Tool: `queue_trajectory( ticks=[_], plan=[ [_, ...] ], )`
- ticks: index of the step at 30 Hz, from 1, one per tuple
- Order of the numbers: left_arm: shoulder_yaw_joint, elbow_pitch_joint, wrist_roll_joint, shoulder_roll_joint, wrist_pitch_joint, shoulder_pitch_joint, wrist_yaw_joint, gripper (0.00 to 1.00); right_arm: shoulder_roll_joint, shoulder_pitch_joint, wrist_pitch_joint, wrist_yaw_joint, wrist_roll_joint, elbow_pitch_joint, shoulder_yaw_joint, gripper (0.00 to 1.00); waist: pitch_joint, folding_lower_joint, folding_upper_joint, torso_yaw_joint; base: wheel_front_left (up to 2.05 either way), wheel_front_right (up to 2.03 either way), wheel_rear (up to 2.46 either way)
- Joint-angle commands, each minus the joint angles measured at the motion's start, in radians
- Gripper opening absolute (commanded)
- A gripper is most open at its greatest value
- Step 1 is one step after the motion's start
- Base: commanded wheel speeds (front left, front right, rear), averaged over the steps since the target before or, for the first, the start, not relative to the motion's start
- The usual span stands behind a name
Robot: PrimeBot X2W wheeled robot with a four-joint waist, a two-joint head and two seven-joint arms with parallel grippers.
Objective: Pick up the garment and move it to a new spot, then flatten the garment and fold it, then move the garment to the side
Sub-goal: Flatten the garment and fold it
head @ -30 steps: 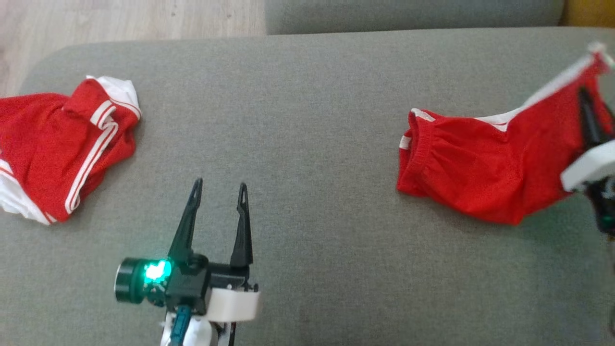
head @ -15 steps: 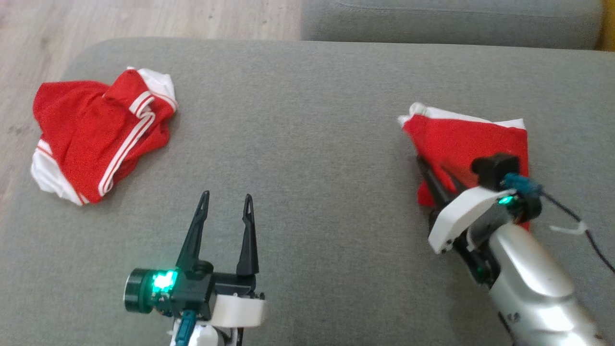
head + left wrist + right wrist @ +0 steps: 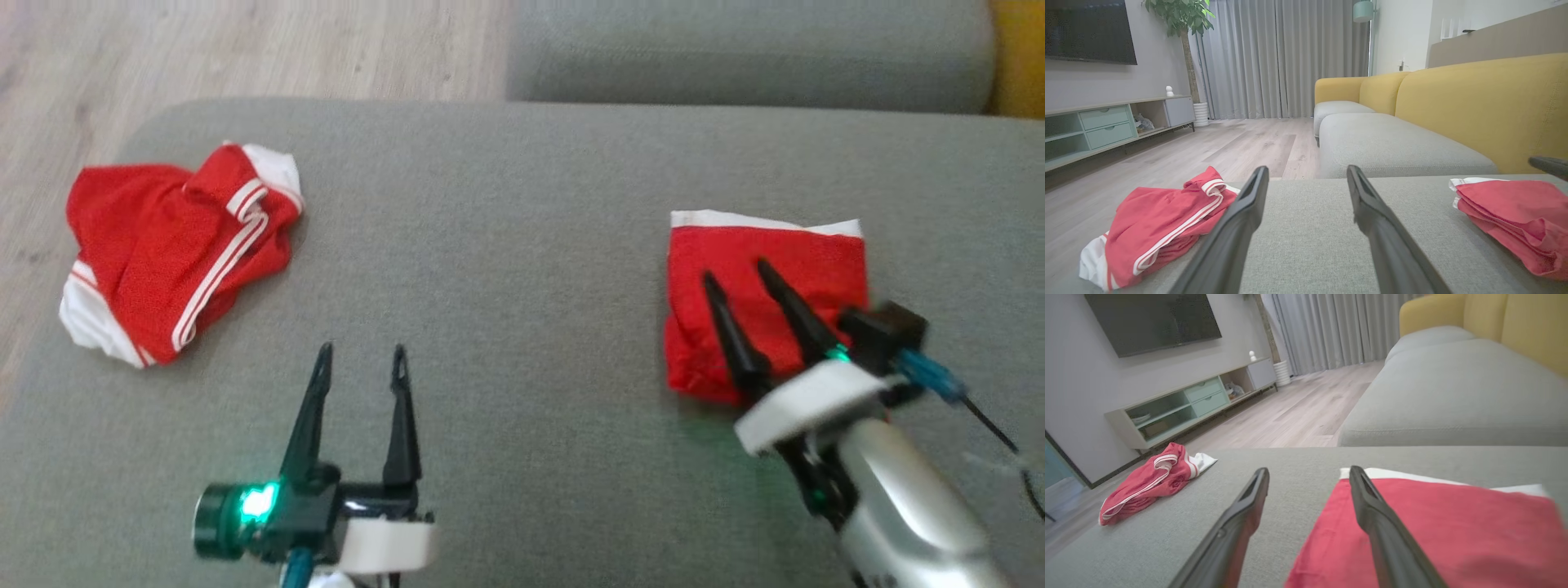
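Folded red garment (image 3: pixel 767 294) lies flat near the right edge of the grey seat cushion (image 3: pixel 506 245), white trim facing the far edge. The right gripper (image 3: pixel 734 270) is over its near-left part, fingers spread, gripping nothing. The left gripper (image 3: pixel 362 349) is also wide open, over plain cushion by the front edge. A crumpled red-and-white garment (image 3: pixel 175 261) sits at the far-left corner, well apart.

Spread right pincer (image 3: pixel 734 270) over folded garment (image 3: pixel 808 253)
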Motion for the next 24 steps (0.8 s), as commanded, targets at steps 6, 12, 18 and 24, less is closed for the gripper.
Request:
queue_trajectory(
  ticks=[6, 12, 18, 24],
  plan=[
    [0.088, -0.073, -0.031, 0.0, -0.005, 0.072, 0.001, 1.0, -0.036, 0.229, -0.028, -0.001, -0.145, -0.274, -0.184, 1.0, -0.076, 0.0, 0.0, -0.057, 0.0, 0.0, 0.0],
    [0.116, -0.09, -0.031, 0.0, -0.005, 0.132, -0.011, 1.0, -0.016, 0.397, -0.028, -0.001, -0.28, -0.396, -0.251, 1.0, -0.105, 0.0, 0.0, -0.082, 0.0, 0.0, 0.0],
    [0.132, -0.074, -0.009, 0.0, -0.005, 0.172, -0.038, 1.0, 0.025, 0.485, -0.029, -0.001, -0.381, -0.408, -0.28, 1.0, -0.134, 0.0, 0.0, -0.095, 0.0, 0.0, 0.0],
    [0.146, -0.054, 0.001, 0.0, -0.005, 0.186, -0.044, 1.0, 0.059, 0.505, -0.029, -0.001, -0.396, -0.409, -0.288, 1.0, -0.15, 0.0, 0.0, -0.099, 0.0, 0.0, 0.0]
  ],
)
